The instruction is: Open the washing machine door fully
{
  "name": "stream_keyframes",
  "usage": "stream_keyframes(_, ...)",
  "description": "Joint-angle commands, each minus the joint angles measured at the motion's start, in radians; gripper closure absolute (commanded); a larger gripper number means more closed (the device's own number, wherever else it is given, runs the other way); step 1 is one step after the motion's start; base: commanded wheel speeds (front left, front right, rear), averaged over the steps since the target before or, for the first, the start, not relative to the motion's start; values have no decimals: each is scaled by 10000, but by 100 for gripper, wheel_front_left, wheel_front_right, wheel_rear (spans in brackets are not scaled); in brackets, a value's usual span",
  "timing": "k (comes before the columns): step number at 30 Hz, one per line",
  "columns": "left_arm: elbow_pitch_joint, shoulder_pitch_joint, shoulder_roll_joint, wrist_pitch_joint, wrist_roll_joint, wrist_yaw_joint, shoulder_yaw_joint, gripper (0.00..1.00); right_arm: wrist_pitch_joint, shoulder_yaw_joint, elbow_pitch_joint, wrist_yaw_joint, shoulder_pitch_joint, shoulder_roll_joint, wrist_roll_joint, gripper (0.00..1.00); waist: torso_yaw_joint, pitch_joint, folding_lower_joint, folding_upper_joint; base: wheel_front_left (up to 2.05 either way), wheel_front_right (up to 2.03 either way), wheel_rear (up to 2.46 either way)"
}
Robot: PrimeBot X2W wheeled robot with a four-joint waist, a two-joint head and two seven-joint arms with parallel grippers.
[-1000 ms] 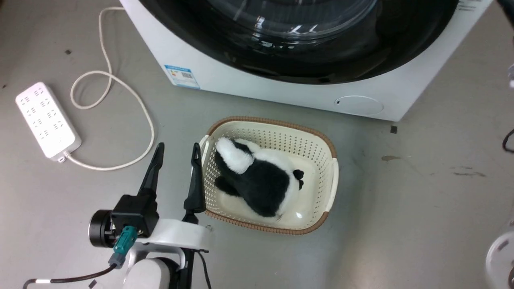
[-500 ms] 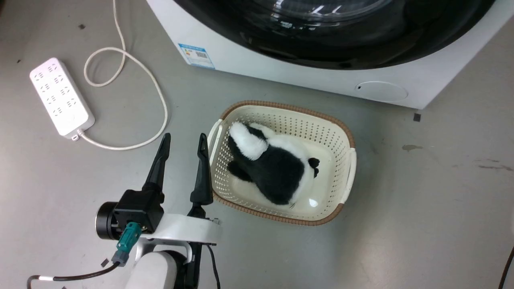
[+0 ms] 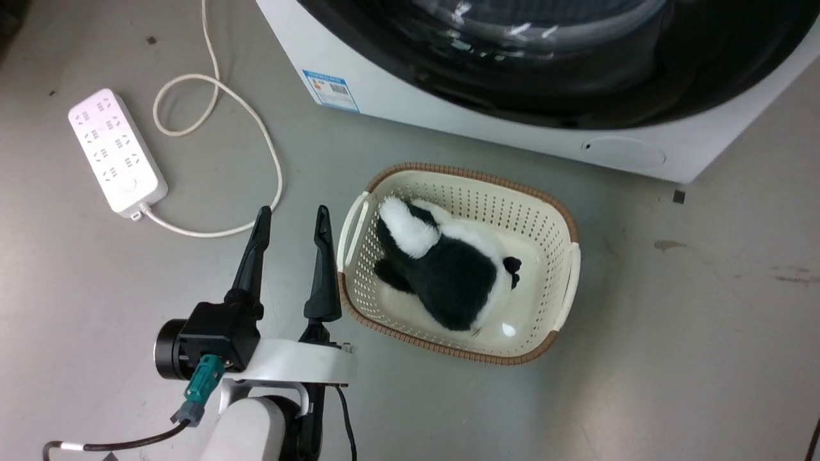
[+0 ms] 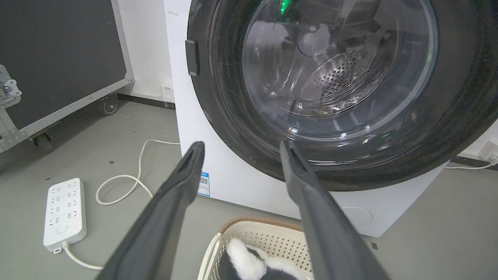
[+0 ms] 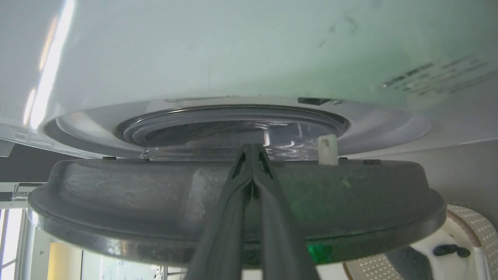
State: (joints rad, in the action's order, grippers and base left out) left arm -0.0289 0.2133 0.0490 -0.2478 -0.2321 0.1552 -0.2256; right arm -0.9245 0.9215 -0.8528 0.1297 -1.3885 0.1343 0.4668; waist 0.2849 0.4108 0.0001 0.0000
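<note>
The washing machine door [image 3: 576, 96], a glossy black ring around bulging clear glass, runs along the top of the head view. From the left wrist view the door [image 4: 218, 116] faces me, and the steel drum shows through its glass. The right wrist view looks at the door [image 5: 116, 194] edge-on; it stands slightly ajar from the white machine front [image 5: 233, 58], with a white latch hook [image 5: 328, 149] on its inner side. My right gripper [image 5: 252, 149] is shut, its tips at the door's rim. Over the floor left of the basket, my left gripper [image 3: 289, 218] [image 4: 241, 144] is open and holds nothing.
A cream basket [image 3: 474, 174] holding a black-and-white plush [image 3: 448, 275] sits on the floor before the machine. A white power strip [image 3: 117, 160] and its looped cable [image 3: 269, 147] lie at the left. A black wheeled case [image 4: 58, 58] stands left of the machine.
The head camera has shifted, so machine, basket and power strip sit further right in the picture. The pale blurred parts at the right edge are gone. The left gripper stays open.
</note>
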Motion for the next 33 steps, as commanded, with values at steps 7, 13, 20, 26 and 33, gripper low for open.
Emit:
stream_keyframes(7,95,-74,12,-139,-34,3,16,0,-994,308,153,10,1325,-543,266,100,-115,-838,-1,0,0,0,0)
stream_keyframes(13,335,-522,12,-139,23,-148,43,0,-1525,41,837,10,2912,-805,779,100,-246,-1806,-1,0,0,0,0)
stream_keyframes(20,557,-1041,12,-139,88,-299,131,0,-1769,-1122,401,10,4157,-837,2465,100,-348,-2645,-1,0,0,0,0)
stream_keyframes(26,582,-1270,12,-139,161,-415,264,0,-1389,-2625,-88,10,4865,-839,4123,100,-379,-2930,-1,0,0,0,0)
stream_keyframes(33,707,-1583,12,-139,182,-551,362,0,-1138,-4808,-246,10,5908,-840,6149,100,-250,-3343,-1,0,0,0,0)
